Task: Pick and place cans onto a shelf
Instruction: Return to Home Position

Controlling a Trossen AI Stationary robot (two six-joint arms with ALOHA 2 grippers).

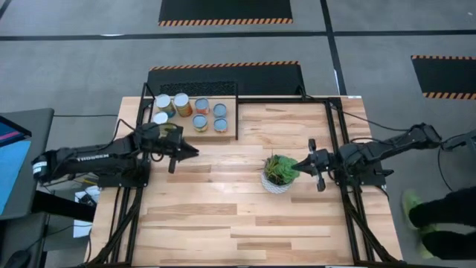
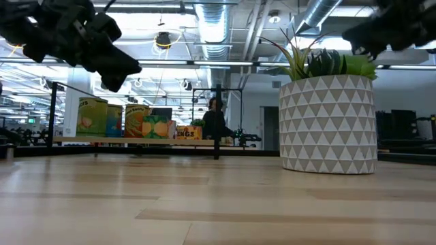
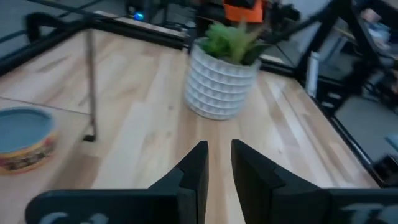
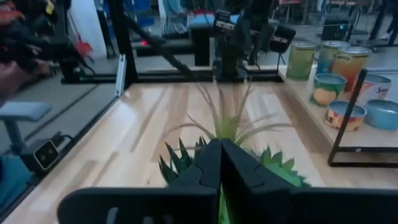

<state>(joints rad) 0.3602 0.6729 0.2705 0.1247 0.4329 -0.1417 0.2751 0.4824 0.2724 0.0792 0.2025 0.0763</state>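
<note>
Well, my left pincer [image 3: 219, 149] hung over the table [image 1: 245, 216], its fingers [image 3: 198, 165] a narrow crack apart with nothing between them. My right pincer [image 4: 219, 146] was squeezed tight on nothing, its tip just beside the plant [image 1: 280, 173]. Farther off, on my left arm's side of the table, was the shelf [image 1: 212, 134]. I counted seven cans [image 1: 201, 122] on it, all standing up straight. They sat off to one side of my left pincer, not in front of it, and my left arm was the nearer one. I thought nothing was left to pick, so my arms only had to pull back.
</note>
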